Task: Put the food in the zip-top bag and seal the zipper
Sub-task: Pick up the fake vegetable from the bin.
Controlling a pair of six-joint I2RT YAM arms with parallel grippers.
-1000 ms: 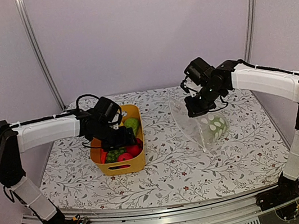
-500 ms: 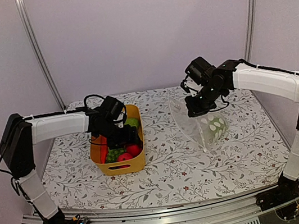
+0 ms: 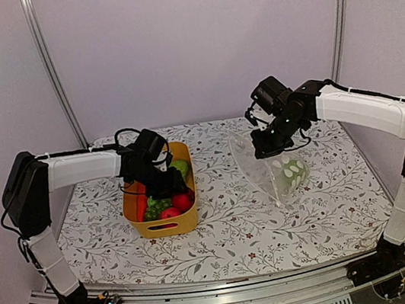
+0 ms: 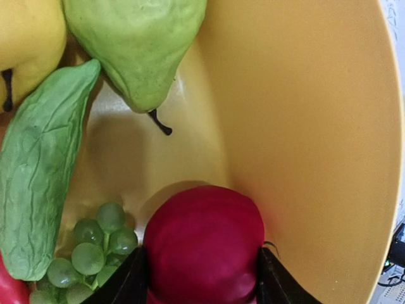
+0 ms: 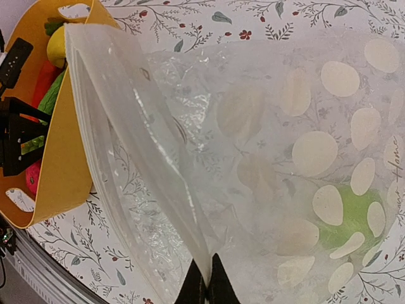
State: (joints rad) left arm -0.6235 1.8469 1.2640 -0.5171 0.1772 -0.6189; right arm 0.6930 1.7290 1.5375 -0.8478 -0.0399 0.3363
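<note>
The food lies in a yellow tub (image 3: pixel 164 226): a green pear (image 4: pixel 136 44), a cucumber (image 4: pixel 38 177), green grapes (image 4: pixel 88 253), a yellow piece (image 4: pixel 25 38) and a carrot (image 3: pixel 141 200). My left gripper (image 3: pixel 167 182) reaches down into the tub. Its jaws (image 4: pixel 202 278) press both sides of a round red piece (image 4: pixel 202 240). My right gripper (image 3: pixel 266 142) is shut on the top edge of the zip-top bag (image 3: pixel 269 160), holding it up with the mouth gaping toward the tub. The zipper (image 5: pixel 136 136) runs along that edge. One green piece (image 5: pixel 345 221) lies inside the bag.
The tub's tall wall (image 4: pixel 316 126) stands close on the right of the red piece. The tub and the bag sit about a hand's width apart on the flower-printed tablecloth (image 3: pixel 232 240). Metal posts rise at the back corners.
My left gripper has dipped deeper into the tub and its jaws have narrowed onto the red piece. The right arm and the bag stay as they were.
</note>
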